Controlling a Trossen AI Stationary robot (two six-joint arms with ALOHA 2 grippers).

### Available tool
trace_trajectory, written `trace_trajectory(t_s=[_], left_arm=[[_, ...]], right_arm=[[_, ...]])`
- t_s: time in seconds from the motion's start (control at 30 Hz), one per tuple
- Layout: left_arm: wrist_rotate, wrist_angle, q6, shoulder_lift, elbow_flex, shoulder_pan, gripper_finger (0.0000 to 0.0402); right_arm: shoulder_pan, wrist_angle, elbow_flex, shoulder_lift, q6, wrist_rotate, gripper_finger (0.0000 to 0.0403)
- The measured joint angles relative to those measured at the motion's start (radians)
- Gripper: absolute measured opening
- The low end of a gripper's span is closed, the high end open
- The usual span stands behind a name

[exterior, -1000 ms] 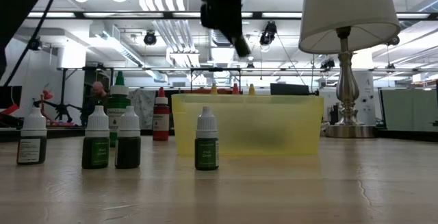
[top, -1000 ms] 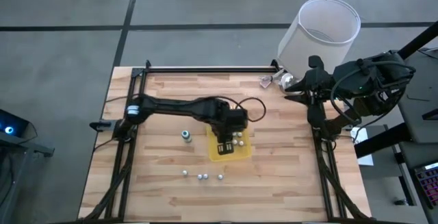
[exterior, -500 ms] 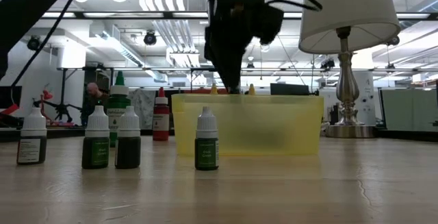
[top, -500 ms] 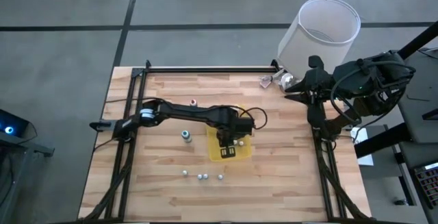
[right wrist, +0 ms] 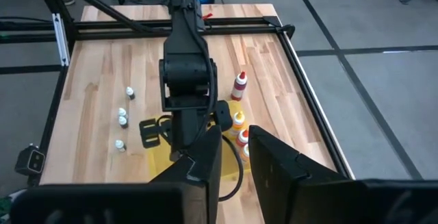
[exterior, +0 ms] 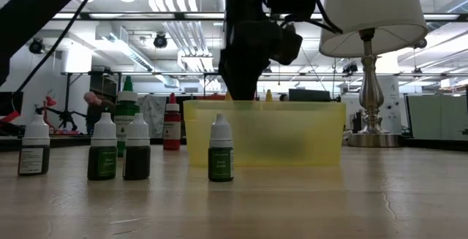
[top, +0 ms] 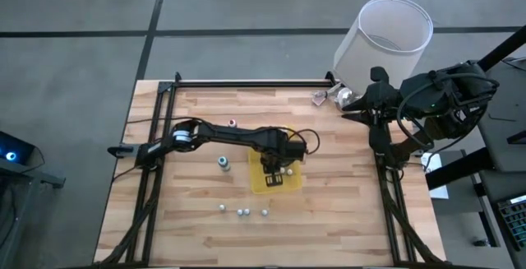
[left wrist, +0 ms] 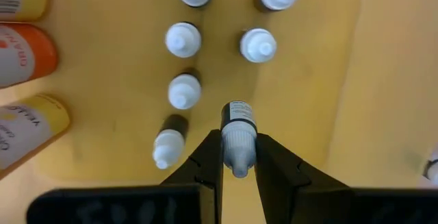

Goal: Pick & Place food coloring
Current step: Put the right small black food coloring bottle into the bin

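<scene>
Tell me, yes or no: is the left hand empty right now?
No, the left hand is shut on a white-capped bottle held over the yellow tray.

Left arm (right wrist: 183, 80) reaches over wooden table (right wrist: 89, 80), above yellow tray (right wrist: 161, 161). Four small white-capped bottles (right wrist: 122, 118) stand apart on bare wood. Red and orange bottles (right wrist: 239, 87) beside tray.

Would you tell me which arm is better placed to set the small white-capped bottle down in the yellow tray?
The left. Its end effector grips the small white-capped bottle directly over the translucent yellow plastic tray. The right end effector waits open at the table's far right edge.
</scene>
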Motion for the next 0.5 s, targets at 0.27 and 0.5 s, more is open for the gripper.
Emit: trace_trajectory(t_s=[0.27, 0.5], left_arm=[[-0.013, 0.002, 0.014, 0.000, 0.000, 0.005, 0.0039], [-0.013, 0.001, 0.023, 0.000, 0.000, 0.007, 0.0039]], right_arm=[[0.000, 0.000, 0.000, 0.000, 0.000, 0.000, 0.0063], [0.000, 0.000, 0.000, 0.000, -0.004, 0.000, 0.0065]])
